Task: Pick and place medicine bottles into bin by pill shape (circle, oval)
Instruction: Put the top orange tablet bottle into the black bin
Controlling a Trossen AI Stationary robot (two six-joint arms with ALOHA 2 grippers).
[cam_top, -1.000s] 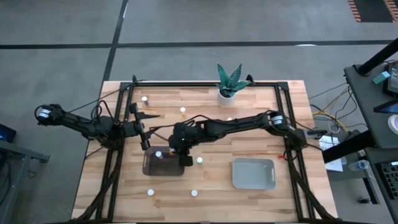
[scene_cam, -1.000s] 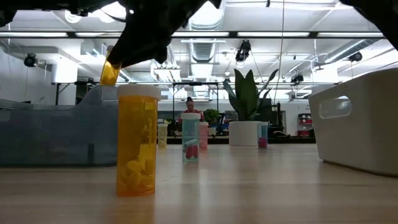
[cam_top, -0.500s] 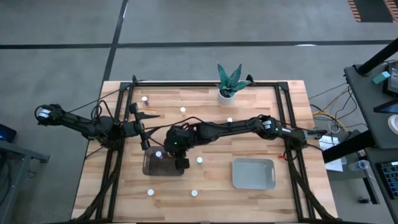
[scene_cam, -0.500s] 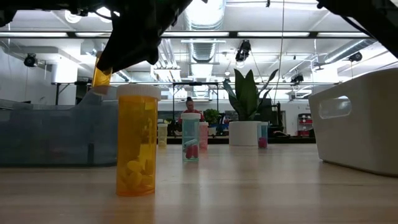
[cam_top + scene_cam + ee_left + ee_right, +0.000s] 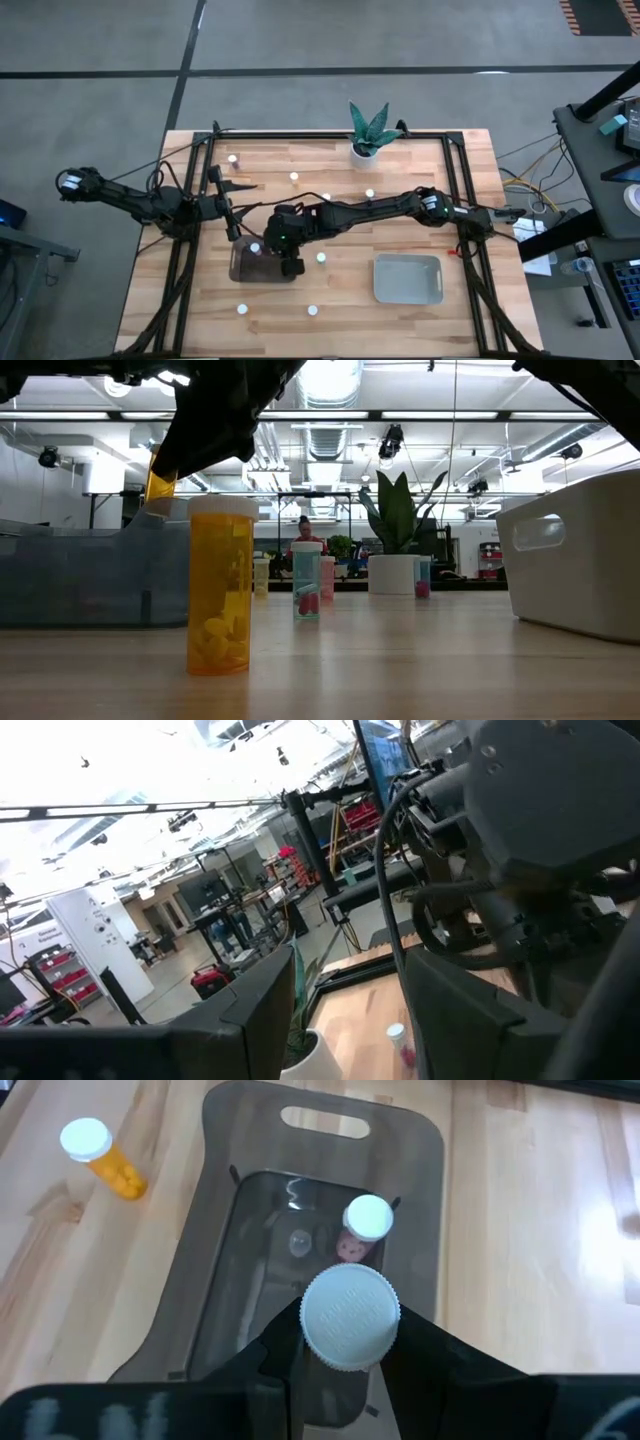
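Right gripper (image 5: 345, 1342), nearest the job: fingers clamped on a held bottle (image 5: 350, 1317), one finger each side of it just under the white cap. Bottle hangs upright, long axis vertical, cap up; low view shows an amber body under the dark fingers. It sits directly over the dark bin (image 5: 250, 1270), inside its rim, so the coming move looks like a straight drop/lower & release; no sideways travel needed, I'd judge. High view: right gripper (image 5: 288, 262) over the bin's right end.

In the bin already, w/ cap up: a second bottle (image 5: 366, 1220), pinkish contents, just beyond the held one. Risk: lowering too close could knock it.

Beside the bin on the worktop (image 5: 520, 1230): an amber bottle (image 5: 98, 1155), white cap, round-looking pills; upright.

Left gripper (image 5: 233, 225) waits just beyond the dark bin's left corner, fingers apart, holding nothing. Right arm is plainly the one on the job.

Farther out: loose bottles dotted round the worktop, e.g. one (image 5: 320, 257) right of the dark bin, two near the front edge, several toward the back. Pale bin (image 5: 408, 279) sits well apart on the right, looks to hold nothing. Plant pot (image 5: 364, 150) at the far edge.
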